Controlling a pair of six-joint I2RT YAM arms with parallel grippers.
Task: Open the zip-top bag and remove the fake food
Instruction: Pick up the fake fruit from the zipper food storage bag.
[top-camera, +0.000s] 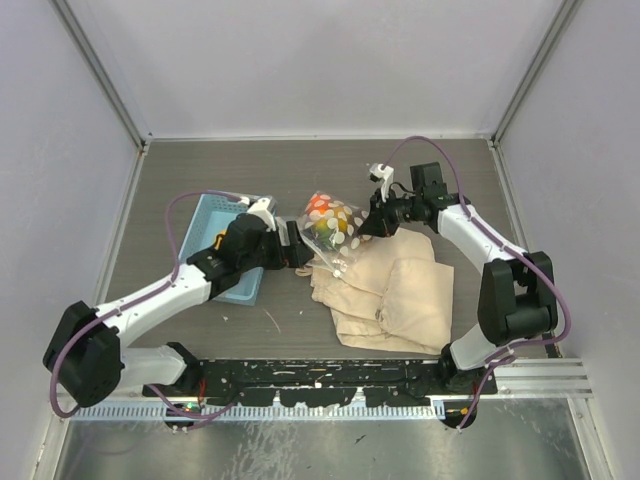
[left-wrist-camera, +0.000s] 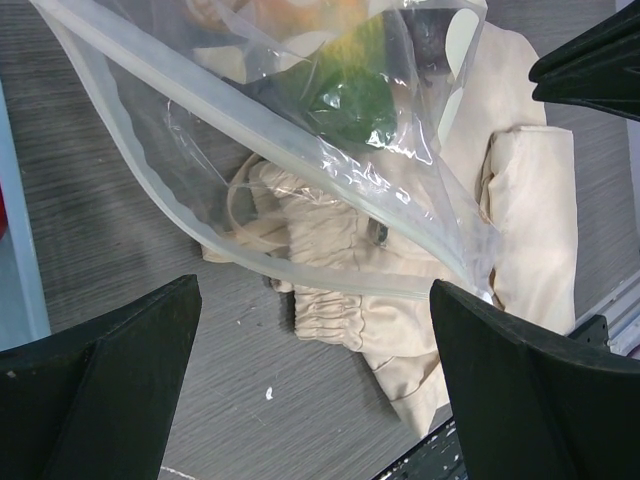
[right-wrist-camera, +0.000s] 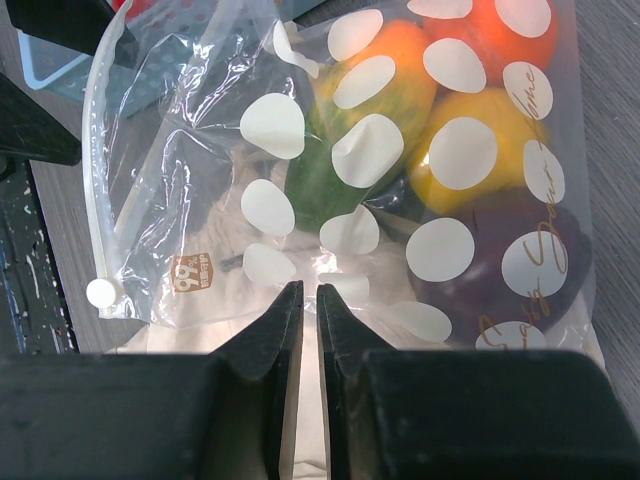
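Note:
The zip-top bag (top-camera: 335, 222) is clear with white oval spots and sits raised over the table's middle. The fake food (right-wrist-camera: 470, 150) fills its closed end: orange, yellow, red, green and dark maroon pieces. My right gripper (right-wrist-camera: 308, 292) is shut on the bag's plastic just below the food and holds it from the right (top-camera: 376, 222). My left gripper (left-wrist-camera: 315, 300) is open wide and empty, just left of the bag's mouth (top-camera: 300, 250). The zip strip (left-wrist-camera: 200, 110) runs slantwise across the left wrist view, above the fingers and apart from them.
A beige cloth drawstring bag (top-camera: 390, 290) lies flat under and to the right of the zip-top bag. A light blue plastic basket (top-camera: 215, 225) stands at the left, partly under my left arm. A black rail (top-camera: 330, 385) runs along the table's near edge.

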